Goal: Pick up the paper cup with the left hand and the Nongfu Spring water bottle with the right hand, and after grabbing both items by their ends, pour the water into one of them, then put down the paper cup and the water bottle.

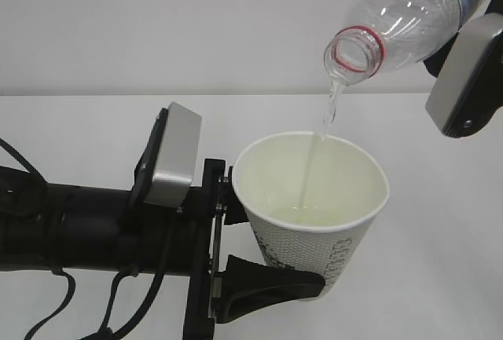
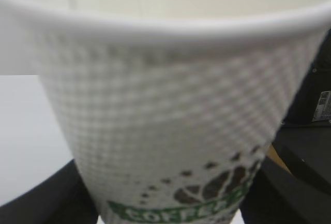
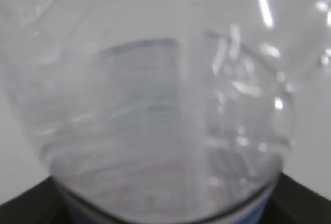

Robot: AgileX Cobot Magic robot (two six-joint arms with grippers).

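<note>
Left hand (image 1: 271, 265), black forked gripper on a black arm with a grey rectangular block (image 1: 174, 155) on top: jaws closed around the lower body of the cup; one black finger (image 1: 271, 281) wraps the near side of the base, the other sits behind the rim side. Cables hang beneath the arm.

Paper cup (image 1: 314, 214), small white tapered paper vessel with fine dotted print: held upright, slightly tilted, above the white table (image 1: 94, 116). In the left wrist view the cup (image 2: 170, 120) fills the frame, showing a green band with white lettering and a dark bean-like motif near its base, black fingers (image 2: 41, 198) at either lower corner.

Water (image 1: 326, 120), clear colourless liquid: a thin stream falls from the bottle mouth into the cup, ending in a shallow pool on the cup floor.

Nongfu Spring water bottle (image 1: 401, 18), clear plastic, capless, red neck ring: tipped steeply, mouth down and to the left, directly above the cup opening, not touching it. In the right wrist view the bottle (image 3: 155, 105) is a blurred transparent wall close to the lens, with a faint reddish label area and blue edge low down.

Right hand (image 1: 471, 10), black gripper with a grey rectangular block (image 1: 465, 77): closed on the bottle's rear end at the upper right; fingertips mostly out of frame.
</note>
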